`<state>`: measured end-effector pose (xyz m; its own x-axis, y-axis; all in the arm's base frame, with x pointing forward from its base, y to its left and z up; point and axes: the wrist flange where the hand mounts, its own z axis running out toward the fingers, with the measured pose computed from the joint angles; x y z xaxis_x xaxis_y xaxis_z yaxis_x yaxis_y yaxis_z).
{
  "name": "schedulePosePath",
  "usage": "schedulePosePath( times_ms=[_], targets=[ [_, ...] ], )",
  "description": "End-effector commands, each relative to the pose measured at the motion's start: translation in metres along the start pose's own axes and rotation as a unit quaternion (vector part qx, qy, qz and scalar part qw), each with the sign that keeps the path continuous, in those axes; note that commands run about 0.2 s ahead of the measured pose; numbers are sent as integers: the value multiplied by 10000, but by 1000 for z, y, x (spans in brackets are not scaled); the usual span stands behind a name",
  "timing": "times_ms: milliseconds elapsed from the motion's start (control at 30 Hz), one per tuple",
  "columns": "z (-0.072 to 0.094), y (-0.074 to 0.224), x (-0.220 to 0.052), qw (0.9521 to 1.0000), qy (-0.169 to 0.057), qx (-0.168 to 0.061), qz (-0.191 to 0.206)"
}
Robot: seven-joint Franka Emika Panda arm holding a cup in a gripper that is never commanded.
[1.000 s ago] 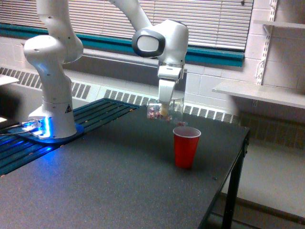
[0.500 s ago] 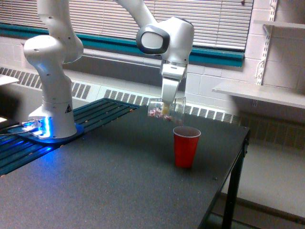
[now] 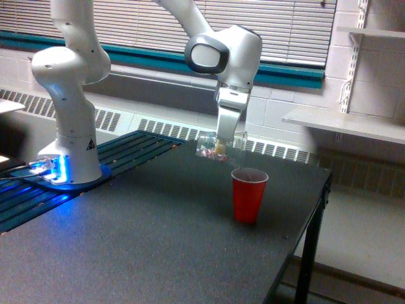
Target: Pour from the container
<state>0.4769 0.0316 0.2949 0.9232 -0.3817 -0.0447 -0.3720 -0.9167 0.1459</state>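
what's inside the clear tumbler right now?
Small pink and white pieces sit in the tumbler, which the tool holds tipped on its side above the red cup. The tool covers its middle.

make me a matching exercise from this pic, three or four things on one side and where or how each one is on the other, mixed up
Things:
1. clear tumbler
2. red cup
3. robot base
4. table

States:
A. standing upright on the table, mouth open
B. dark, flat, carrying the cup
C. tipped on its side in the gripper, above the table
D. at the exterior view's left, blue light at its foot

Pairs: 1-C, 2-A, 3-D, 4-B
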Motion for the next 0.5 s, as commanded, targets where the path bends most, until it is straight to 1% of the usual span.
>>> schedulePosePath(
  times_ms=[33,233,433,500],
  targets=[
    [-5,-1,5,9999,-42,8,-132],
    [-7,-3,7,9998,-94,30,-157],
    [-8,-4,8,9995,-201,79,-223],
    [-8,-3,9,9994,-240,52,-247]
  ],
)
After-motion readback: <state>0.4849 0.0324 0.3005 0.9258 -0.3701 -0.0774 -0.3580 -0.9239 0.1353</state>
